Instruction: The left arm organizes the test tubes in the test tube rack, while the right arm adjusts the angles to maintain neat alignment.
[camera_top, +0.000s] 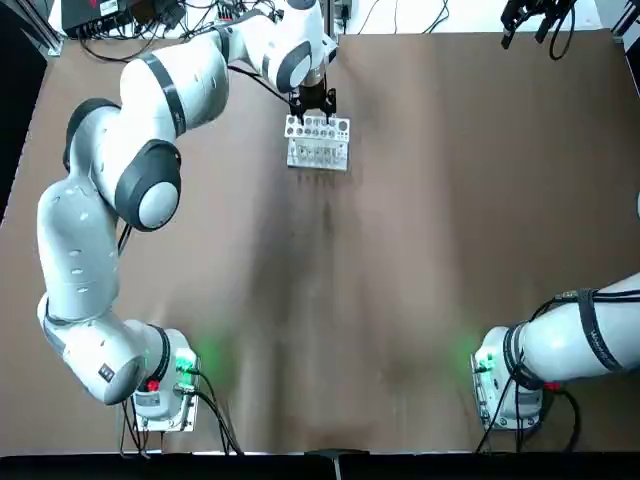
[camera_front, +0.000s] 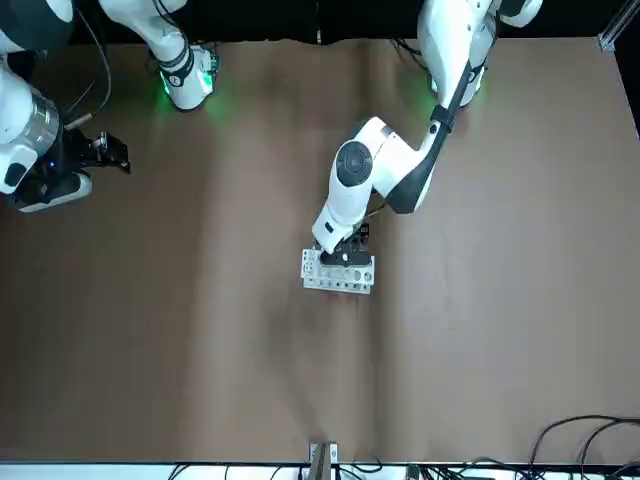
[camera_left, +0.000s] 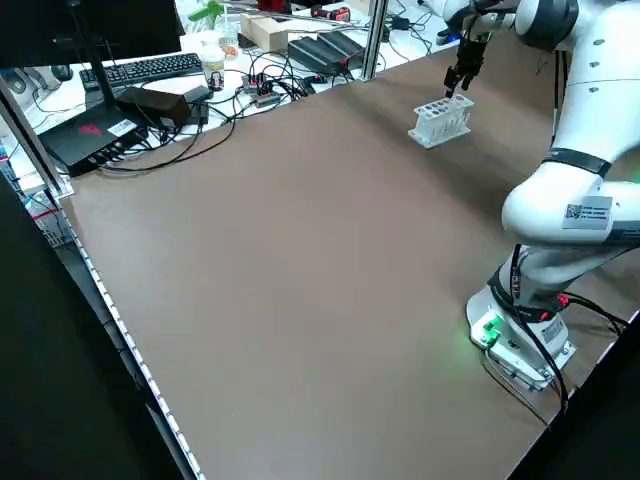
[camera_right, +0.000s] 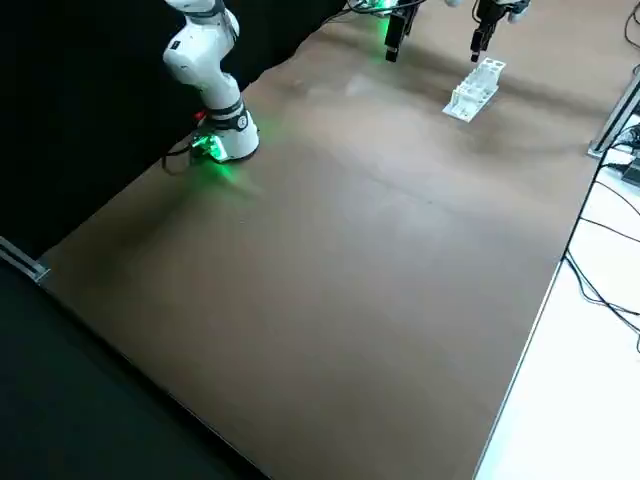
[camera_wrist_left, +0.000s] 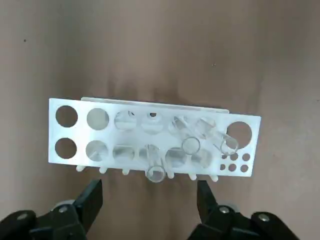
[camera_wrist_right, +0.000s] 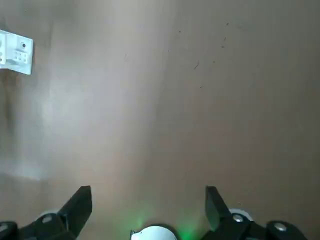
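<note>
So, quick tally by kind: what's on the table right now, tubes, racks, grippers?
Test tubes: 3 visible, all in the rack, tilted
Test tube rack: 1
Grippers: 2, the left gripper open just above the rack, the right gripper open and well away from it
Total: 6

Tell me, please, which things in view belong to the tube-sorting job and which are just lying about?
Job:
- test tube rack
- test tubes leaning in its holes
- left gripper, open above the rack
- right gripper, open, away at the table's right edge

Lying about:
- keyboard
- cables beyond the table's far edge
</note>
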